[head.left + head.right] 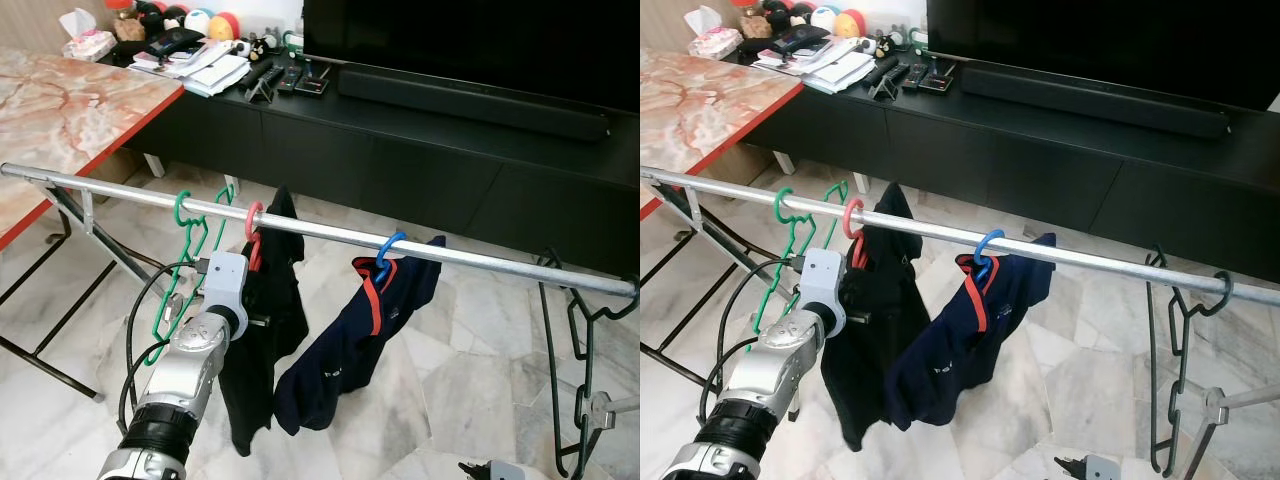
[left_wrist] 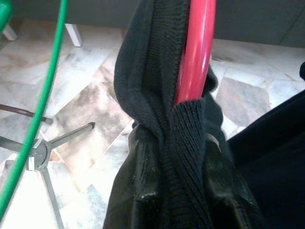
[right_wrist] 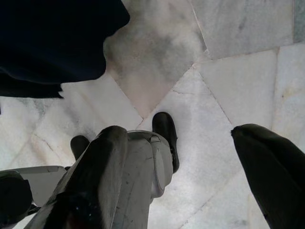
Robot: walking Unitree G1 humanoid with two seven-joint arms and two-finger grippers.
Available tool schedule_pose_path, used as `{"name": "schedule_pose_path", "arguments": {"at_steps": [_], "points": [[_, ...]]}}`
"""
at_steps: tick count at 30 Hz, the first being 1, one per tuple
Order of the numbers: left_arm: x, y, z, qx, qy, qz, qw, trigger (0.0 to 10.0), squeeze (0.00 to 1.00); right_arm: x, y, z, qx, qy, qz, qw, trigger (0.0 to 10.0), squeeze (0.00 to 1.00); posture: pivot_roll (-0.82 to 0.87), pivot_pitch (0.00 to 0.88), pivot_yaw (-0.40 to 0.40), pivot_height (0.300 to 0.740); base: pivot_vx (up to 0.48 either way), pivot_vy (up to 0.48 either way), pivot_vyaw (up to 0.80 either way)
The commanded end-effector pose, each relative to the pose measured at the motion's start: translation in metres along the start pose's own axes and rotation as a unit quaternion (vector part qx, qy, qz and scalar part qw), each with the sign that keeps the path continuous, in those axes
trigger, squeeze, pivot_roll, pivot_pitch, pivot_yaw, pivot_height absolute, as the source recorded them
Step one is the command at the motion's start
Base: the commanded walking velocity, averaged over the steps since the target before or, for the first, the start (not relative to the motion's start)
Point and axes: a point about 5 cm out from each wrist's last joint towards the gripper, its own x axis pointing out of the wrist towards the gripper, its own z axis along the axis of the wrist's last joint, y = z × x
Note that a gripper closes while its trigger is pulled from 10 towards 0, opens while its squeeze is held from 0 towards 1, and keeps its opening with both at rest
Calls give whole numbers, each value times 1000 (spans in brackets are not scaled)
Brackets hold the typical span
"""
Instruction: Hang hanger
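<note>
A red hanger (image 1: pixel 253 222) hooks over the silver rail (image 1: pixel 450 255), with a black garment (image 1: pixel 270 340) hanging from it. My left gripper (image 2: pixel 183 143) is raised to the hanger's neck just under the rail. It is shut on the garment's knit collar and the red hanger (image 2: pixel 195 52) inside it, and its fingers (image 2: pixel 138 191) are partly wrapped in cloth. My right gripper (image 3: pixel 178 136) hangs low over the marble floor, open and holding nothing.
One green hanger hangs left of the red one. A blue hanger (image 1: pixel 388 250) with a navy shirt (image 1: pixel 350 350) hangs to the right. A dark wire hanger (image 1: pixel 575 340) hangs at the rail's right end. Behind are a black TV console (image 1: pixel 400 150) and a marble-topped table (image 1: pixel 70 100).
</note>
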Motion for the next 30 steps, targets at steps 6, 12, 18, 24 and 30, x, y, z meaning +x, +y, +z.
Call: {"name": "schedule_pose_path", "arguments": {"at_steps": [6,12,18,24,30], "points": [[-10,1,-22,-10,22,13,1000,10000,0,-3,-5,-10,8,17,-7,1000,10000,0,-46,206,-12,740,0,0,0],[-22,3,-7,-16,-57,20,998,10000,1000,-3,-5,-11,7,18,-6,1000,10000,0,-48,208,-12,740,0,0,0],[-43,6,-6,5,-89,24,996,10000,1000,-3,-5,-11,8,18,-6,1000,10000,0,-46,208,-9,740,0,0,0],[-54,2,-8,1,-103,29,994,10000,1000,-3,-6,-11,5,19,-6,1000,10000,0,-41,208,-12,740,0,0,0],[-71,-5,-5,27,-152,15,988,10000,0,-4,-7,-11,8,16,-11,1000,10000,0,-40,205,-8,740,0,0,0]]}}
